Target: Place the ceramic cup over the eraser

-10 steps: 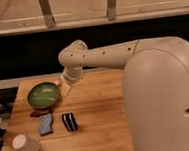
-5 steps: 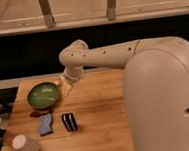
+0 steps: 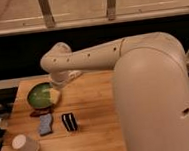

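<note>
Light wooden table, with a dark wall and a metal railing behind it. Quick count: one ceramic cup, one eraser, one blue-grey pad, one green dish. The cup sits near the front-left corner, apart from the eraser, which lies just right of the pad. My gripper hangs at the dish's right rim; honestly can't tell if it's clenched or released. Since half a second ago my arm has swung a bit left toward the dish, and nothing on the table has moved.
</note>
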`<state>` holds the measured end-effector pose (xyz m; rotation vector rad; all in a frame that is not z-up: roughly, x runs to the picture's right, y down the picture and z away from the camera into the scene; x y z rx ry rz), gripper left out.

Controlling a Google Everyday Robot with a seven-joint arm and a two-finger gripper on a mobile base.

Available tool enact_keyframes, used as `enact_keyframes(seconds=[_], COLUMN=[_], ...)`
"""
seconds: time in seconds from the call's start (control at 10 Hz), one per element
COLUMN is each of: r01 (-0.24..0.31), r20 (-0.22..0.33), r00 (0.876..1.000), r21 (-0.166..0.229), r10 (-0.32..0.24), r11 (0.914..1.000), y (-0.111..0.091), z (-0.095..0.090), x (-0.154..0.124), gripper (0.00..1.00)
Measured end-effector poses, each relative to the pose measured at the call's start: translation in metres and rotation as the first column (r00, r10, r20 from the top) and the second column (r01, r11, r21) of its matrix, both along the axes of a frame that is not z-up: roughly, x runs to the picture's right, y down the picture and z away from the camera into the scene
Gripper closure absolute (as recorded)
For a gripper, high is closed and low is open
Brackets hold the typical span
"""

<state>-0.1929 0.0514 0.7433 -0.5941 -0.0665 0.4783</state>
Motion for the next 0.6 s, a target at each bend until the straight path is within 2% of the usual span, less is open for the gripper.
enact_keyframes(seconds=[0.2,0.3,0.5,0.6], r01=[0.065,0.107,0.166,0.176], r20=[0.051,0.084,0.144,0.158], r00=[0.997,0.991,0.976,0.972], r21=[0.007,0.009,-0.001,-0.006], r10=[-0.065,-0.108,-0.165,-0.173], r11=[0.9979,0.9942,0.9861,0.9844], y=[0.015,0.026,0.044,0.049], z=[-0.024,-0.034,-0.047,-0.05], x=[-0.028,-0.044,-0.067,-0.072], gripper=[0.2,0.2,0.2,0.2])
